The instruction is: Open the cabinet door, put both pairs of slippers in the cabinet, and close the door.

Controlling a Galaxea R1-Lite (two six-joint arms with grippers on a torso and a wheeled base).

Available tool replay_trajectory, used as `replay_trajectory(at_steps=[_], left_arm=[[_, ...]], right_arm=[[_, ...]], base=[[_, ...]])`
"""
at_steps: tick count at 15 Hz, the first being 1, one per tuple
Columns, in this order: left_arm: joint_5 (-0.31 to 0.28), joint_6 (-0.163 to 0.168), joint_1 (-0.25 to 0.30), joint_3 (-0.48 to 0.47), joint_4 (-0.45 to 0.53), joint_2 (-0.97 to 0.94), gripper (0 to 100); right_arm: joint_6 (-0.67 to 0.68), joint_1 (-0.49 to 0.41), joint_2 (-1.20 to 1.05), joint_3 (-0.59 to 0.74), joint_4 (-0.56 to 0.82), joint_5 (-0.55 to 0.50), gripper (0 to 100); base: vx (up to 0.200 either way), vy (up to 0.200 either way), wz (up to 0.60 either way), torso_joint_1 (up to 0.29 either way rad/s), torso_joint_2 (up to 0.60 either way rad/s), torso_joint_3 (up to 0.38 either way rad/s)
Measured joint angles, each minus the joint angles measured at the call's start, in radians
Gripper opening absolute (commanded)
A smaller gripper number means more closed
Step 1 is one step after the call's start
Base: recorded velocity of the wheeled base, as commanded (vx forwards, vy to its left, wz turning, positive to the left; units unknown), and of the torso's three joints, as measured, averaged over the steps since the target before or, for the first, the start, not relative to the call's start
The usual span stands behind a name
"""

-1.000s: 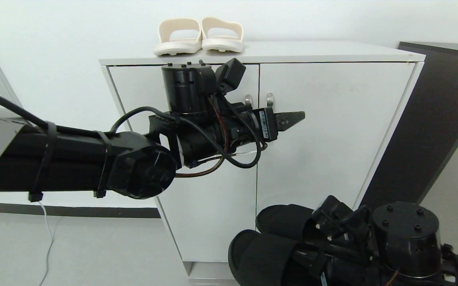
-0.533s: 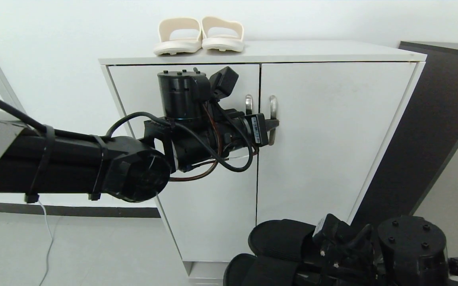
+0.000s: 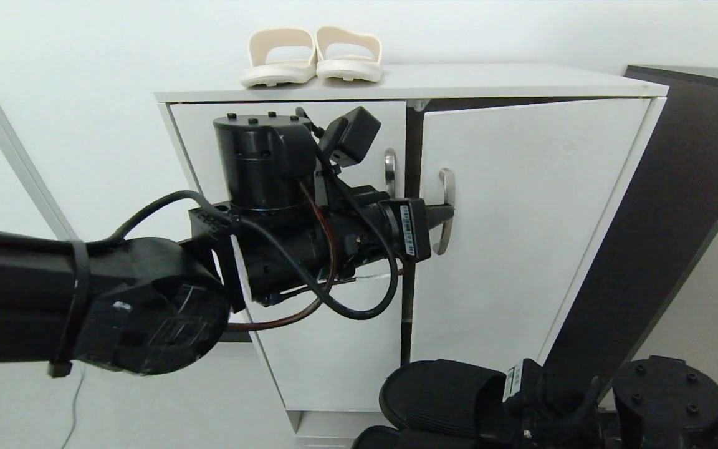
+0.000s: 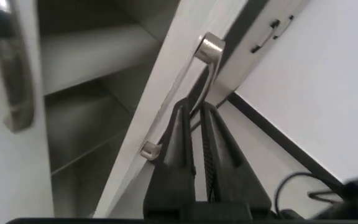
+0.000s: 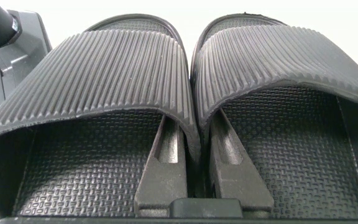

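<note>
White cabinet (image 3: 521, 81) stands before us with its right door (image 3: 521, 218) ajar. The door is hinged on the right. Its free edge has swung toward us, leaving a dark gap along its top and down the middle beside the shut left door (image 3: 334, 349).

Our left gripper (image 3: 443, 215) reaches in level from the left. Its fingers are closed tight on the right door's handle (image 3: 445, 184), a metal bar whose long axis runs straight up and down. From the left wrist we see the same grip (image 4: 194, 115) on the bar (image 4: 207, 56), with a shelf (image 4: 92, 50) showing inside.

Our right gripper (image 5: 191, 155) hangs low in front of the cabinet, one finger inside each of the black slippers (image 3: 443, 393), pinching their inner walls together. That pair lies side by side, long axes pointing away from the wrist and toward our left.

Cream slippers (image 3: 312, 56) sit side by side on the cabinet top above the left door, long axes running front to back, strap ends toward us.

Half a second ago the right door sat flush, with our left gripper at the handle. Since then the arm has drawn back toward us, bringing the door with it. The black slippers have dropped lower in the head view. The cream pair has not moved.
</note>
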Motion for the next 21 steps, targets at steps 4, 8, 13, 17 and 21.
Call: replay_trajectory(at_steps=[4,8,13,17,21], left_arm=[[0.0,0.0,-0.018,0.132,-0.156,-0.06,0],[-0.008,0.0,0.038,0.174,-0.177,-0.077,0],[-0.012,0.001,0.096,0.108,-0.179,-0.034,0],[-0.028,-0.001,0.096,0.025,-0.178,0.043,0],[-0.028,-0.002,0.09,-0.049,-0.179,0.122,0]], right_arm=[[-0.001,0.019,-0.001,0.0,0.0,-0.004,0],[-0.001,0.03,-0.001,0.001,0.0,-0.004,0],[0.005,0.032,0.002,-0.001,0.0,-0.005,0],[0.006,0.048,0.009,0.004,0.001,-0.003,0],[0.007,0.06,0.02,0.007,0.0,-0.003,0]], base=[[0.0,0.0,0.0,0.0,0.0,0.0],[0.0,0.0,0.0,0.0,0.0,0.0],[0.0,0.0,0.0,0.0,0.0,0.0],[0.0,0.0,0.0,0.0,0.0,0.0],[0.0,0.0,0.0,0.0,0.0,0.0]])
